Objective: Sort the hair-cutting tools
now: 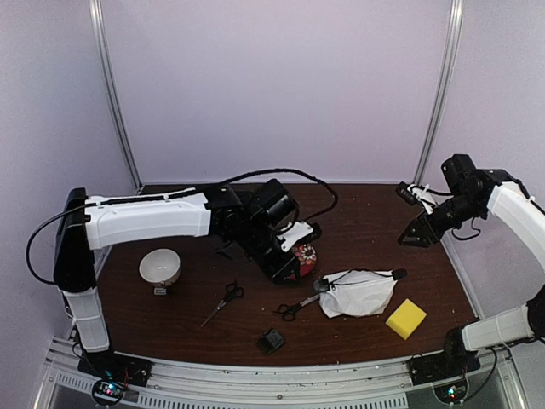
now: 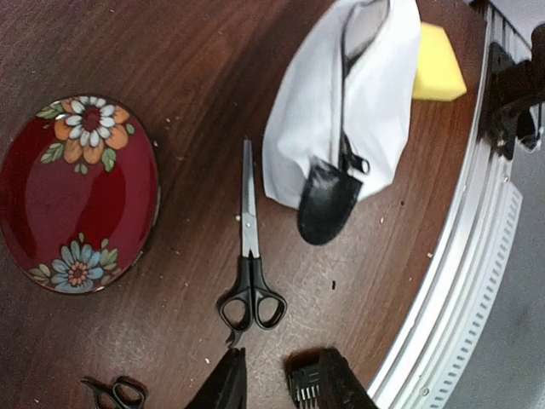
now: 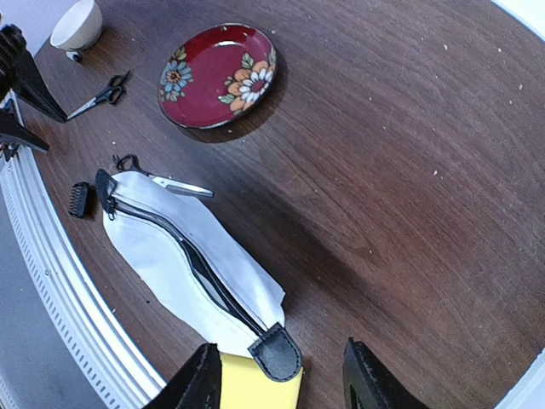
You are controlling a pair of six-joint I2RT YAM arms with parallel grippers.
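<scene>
One pair of black-handled scissors [image 1: 223,302] lies at front left and shows in the right wrist view [image 3: 100,94]. A second pair [image 1: 298,307] lies beside the white zip pouch [image 1: 358,292] and shows in the left wrist view [image 2: 249,256]. The black clipper attachment block [image 1: 271,341] sits near the front edge and shows low in the left wrist view [image 2: 305,385]. The electric clipper is not visible in any view. My left gripper [image 1: 285,256] hangs open and empty above the table, as the left wrist view [image 2: 277,388] shows. My right gripper [image 1: 417,234] is open, empty and raised at the right [image 3: 281,383].
A red patterned plate [image 1: 305,256] is partly hidden under the left arm and shows whole in the left wrist view [image 2: 77,196]. A white bowl [image 1: 159,267] stands at the left. A yellow sponge [image 1: 406,318] lies right of the pouch. The pouch's zip [image 3: 192,256] is open.
</scene>
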